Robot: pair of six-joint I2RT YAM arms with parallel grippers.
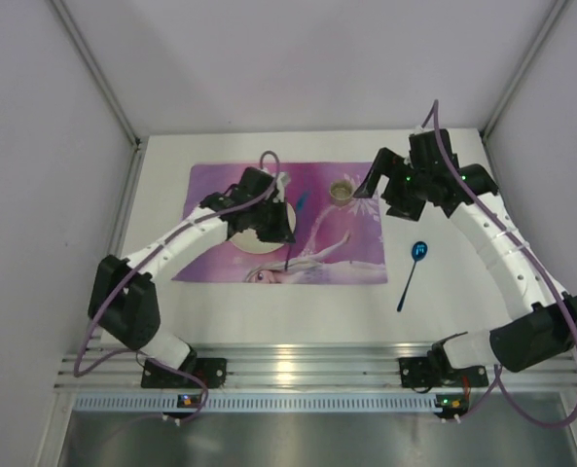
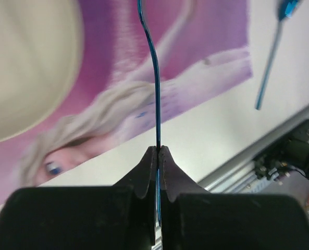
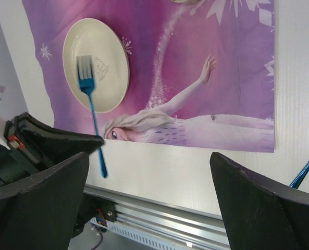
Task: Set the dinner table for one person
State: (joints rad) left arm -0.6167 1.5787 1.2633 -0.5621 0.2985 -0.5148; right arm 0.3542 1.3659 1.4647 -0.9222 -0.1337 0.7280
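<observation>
The left gripper (image 2: 158,151) clamps the fork (image 3: 90,99) by its handle; the right gripper (image 3: 149,177) stands open, empty. Caution: this narrow pinch may let the fork pivot onto the plate (image 3: 110,52), near the middle of the placemat (image 1: 356,248).

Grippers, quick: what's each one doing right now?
Left gripper: shut on the blue fork, by its handle.
Right gripper: open, holding nothing.

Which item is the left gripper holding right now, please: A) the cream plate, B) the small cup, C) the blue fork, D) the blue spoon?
C: the left gripper is shut on the handle of the blue fork, whose tines show against the plate in the right wrist view, while the blue spoon lies on the dinner table.
</observation>
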